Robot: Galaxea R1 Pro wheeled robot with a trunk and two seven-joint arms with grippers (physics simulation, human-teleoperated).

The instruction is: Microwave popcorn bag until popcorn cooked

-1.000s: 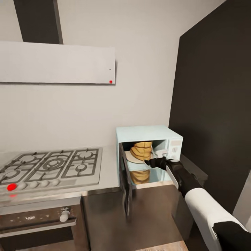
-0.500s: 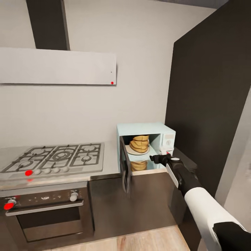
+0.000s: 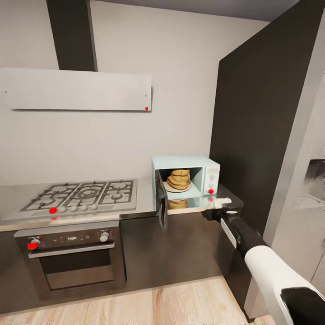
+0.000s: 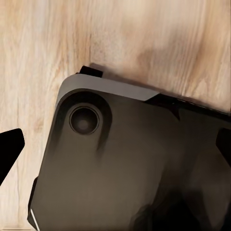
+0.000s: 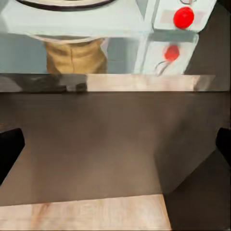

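The glossy grey steel-look table (image 3: 144, 205) ran beneath white walls, carrying a grey gas hob with grey grates (image 3: 81, 195) over a dark oven (image 3: 72, 262); pale wood plank floor (image 3: 180, 304) lay below. The tan crumpled paper popcorn bag (image 3: 178, 179) sat inside the mint-blue microwave (image 3: 186, 183), whose dark glass door (image 3: 161, 205) hung open. The right tool (image 3: 221, 203) hovered beside the table edge with fingers apart; the left tool's fingers (image 4: 9, 151) were spread over the robot's dark base (image 4: 130, 163). Compared with a second earlier, the camera had backed away, and the right tool was outside the microwave.

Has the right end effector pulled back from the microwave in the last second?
Yes. The right end effector has backed out from the microwave opening, now off its front below the control panel, bag left inside.
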